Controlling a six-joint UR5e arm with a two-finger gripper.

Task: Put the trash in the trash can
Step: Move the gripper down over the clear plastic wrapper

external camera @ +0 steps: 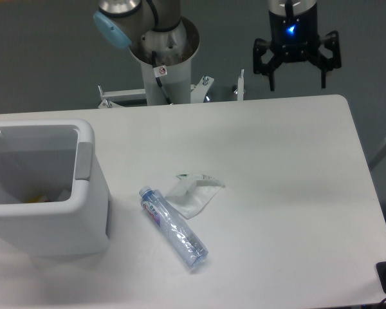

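claw [297,76]: hanging spread and empty, well above far surface [296,193] edge | bottle [174,226], wrapper [195,194]: lying touching mid-surface, awaiting pickup | trash can [83,193]: sitting left, mouth facing up to receive them

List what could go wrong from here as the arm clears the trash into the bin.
1. The crumpled translucent white plastic wrapper lies against the clear crushed plastic bottle with a blue cap; grabbing one may drag or flick the other.
2. The bottle is long and round, so the open claw, now high beyond the table's far edge, might let it roll or slip.
3. The bottle could catch the thick rim of the large white rectangular plastic bin when dropped.
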